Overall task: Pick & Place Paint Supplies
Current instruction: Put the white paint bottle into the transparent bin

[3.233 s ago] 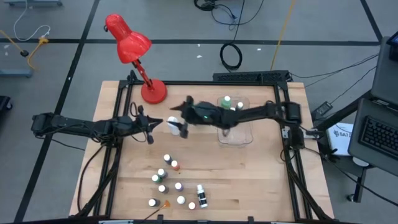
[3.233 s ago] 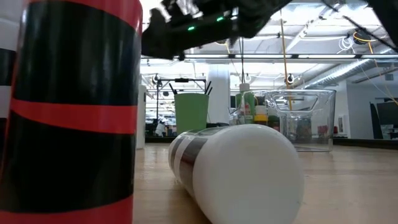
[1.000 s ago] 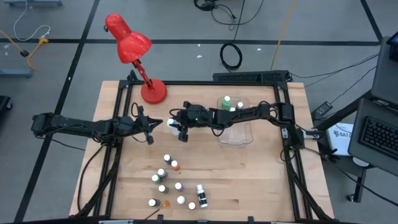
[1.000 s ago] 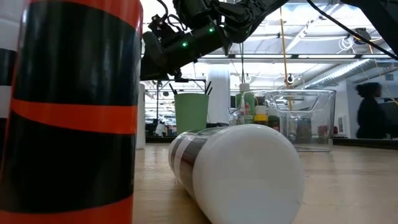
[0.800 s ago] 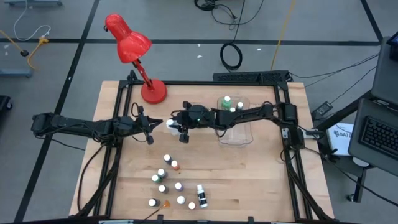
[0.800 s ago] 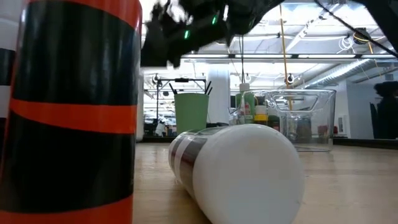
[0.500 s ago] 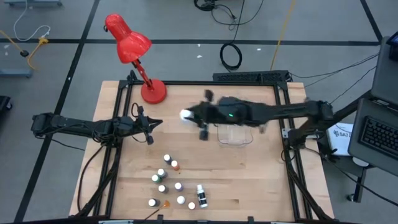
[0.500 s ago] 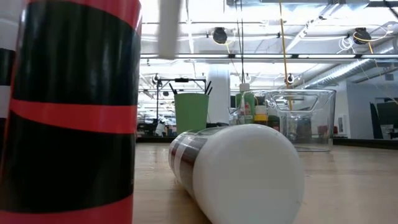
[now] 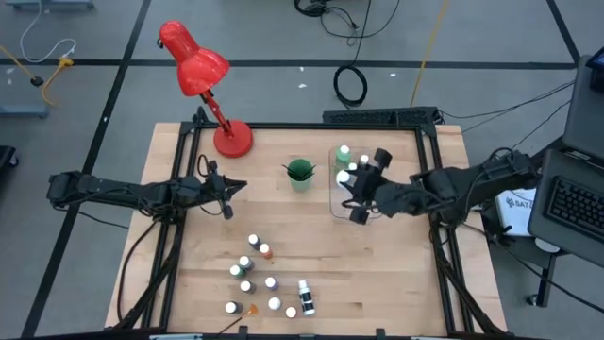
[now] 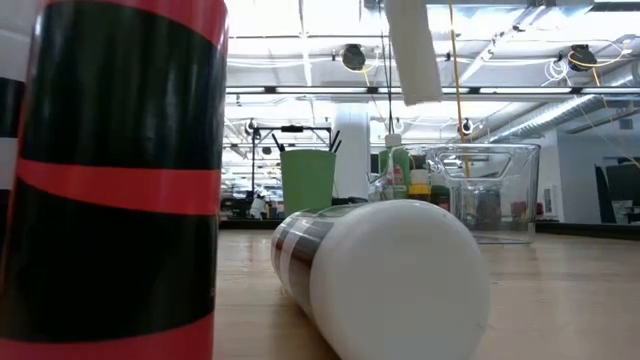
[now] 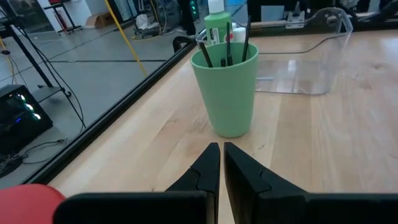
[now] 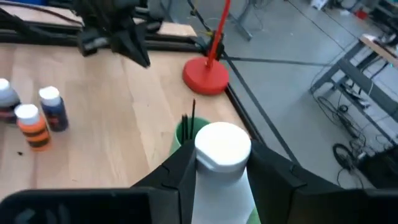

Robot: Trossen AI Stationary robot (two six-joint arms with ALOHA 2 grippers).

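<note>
Over the clear bin (image 9: 358, 210) my right gripper (image 9: 351, 179) hung with its fingers clamped on a tall white-capped bottle (image 12: 222, 163), carried well above the table. I judged the risk to be in the release: let go from that height, the bottle could tip against the bottles already standing in the bin (two or three, hard to count) or bounce out. My left gripper (image 11: 220, 163) waited near the green cup (image 9: 300, 173), fingers nearly closed and empty. Small paint bottles (image 9: 257, 274) lay scattered toward the near edge.
</note>
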